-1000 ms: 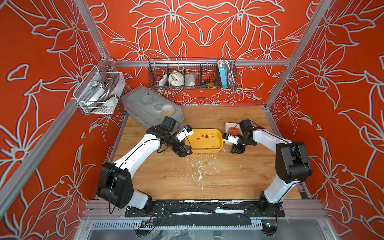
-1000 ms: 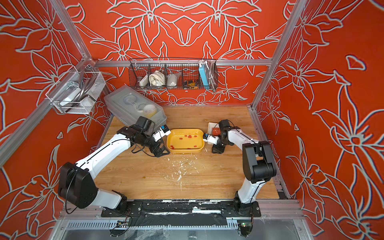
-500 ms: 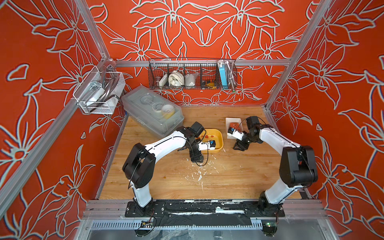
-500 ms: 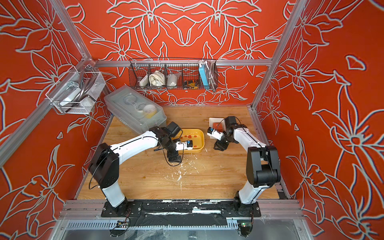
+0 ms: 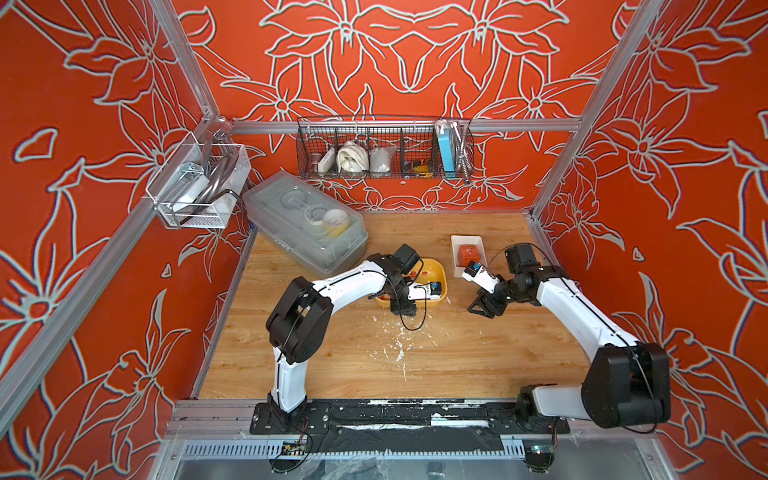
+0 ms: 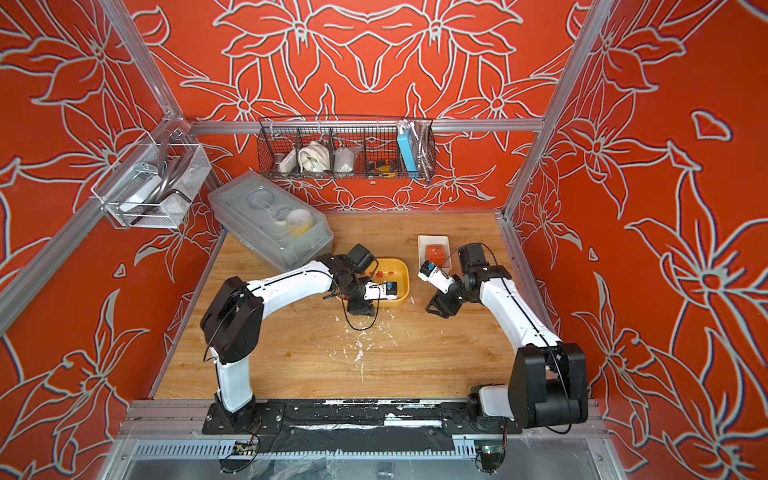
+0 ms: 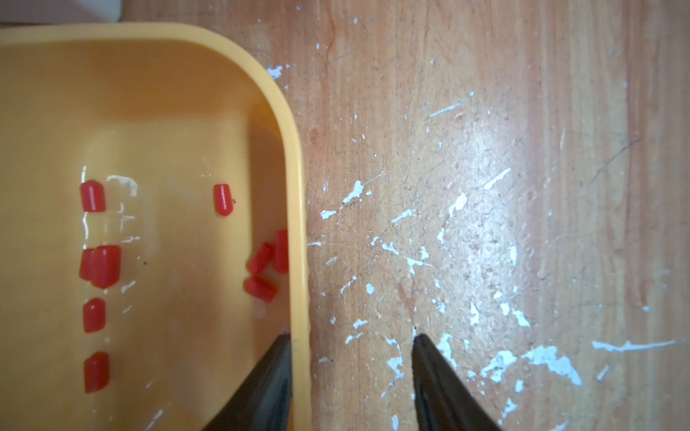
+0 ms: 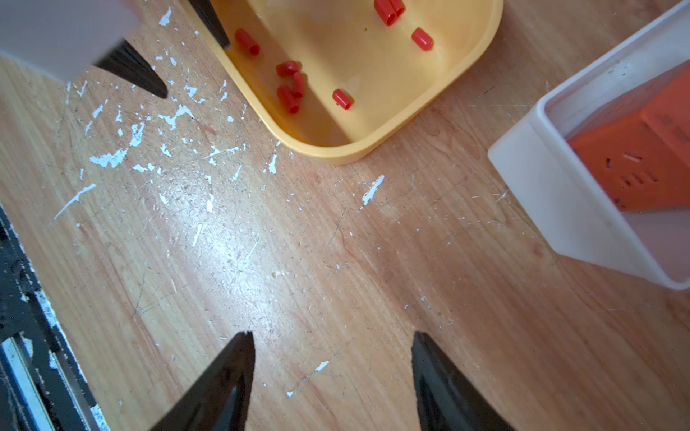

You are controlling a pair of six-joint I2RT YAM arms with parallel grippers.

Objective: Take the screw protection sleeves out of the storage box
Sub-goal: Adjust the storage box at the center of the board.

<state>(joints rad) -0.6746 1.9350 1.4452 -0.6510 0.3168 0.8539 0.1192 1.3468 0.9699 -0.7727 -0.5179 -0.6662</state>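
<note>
On my left wrist feed the left gripper point(image 7: 351, 337) straddles the raised rim of the yellow storage box point(image 7: 295, 168). One black finger is down inside the box right against the wall and the other is outside over the wooden table point(image 7: 485, 149). The jaws stand partly apart, with a clear strip of bare wood between the outer finger and the rim, so nothing is clamped. The screw protection sleeves point(image 7: 223, 199) that I can see all lie loose on the box floor. Three are bunched against the wall near the inner finger, one lies alone a little farther in, and a rough line runs along the far side, where two overlap. In both top views the box point(image 5: 441, 274) sits mid-table toward the back, half covered by the left arm's wrist, with the clear lidded box point(image 5: 303, 224) to its left against the wall. The right gripper point(image 8: 332, 336) hangs over bare, paint-flecked wood with its jaws wide and nothing between them. Its camera shows the near corner of the storage box point(image 8: 336, 153) and a few sleeves point(image 8: 287, 69) inside. It also shows the white square bin point(image 8: 541, 194) with the orange cube-shaped block point(image 8: 634, 168) in it. In a top view the right gripper point(image 6: 442, 307) is to the right of the box and nearer me than the bin, touching neither.
</note>
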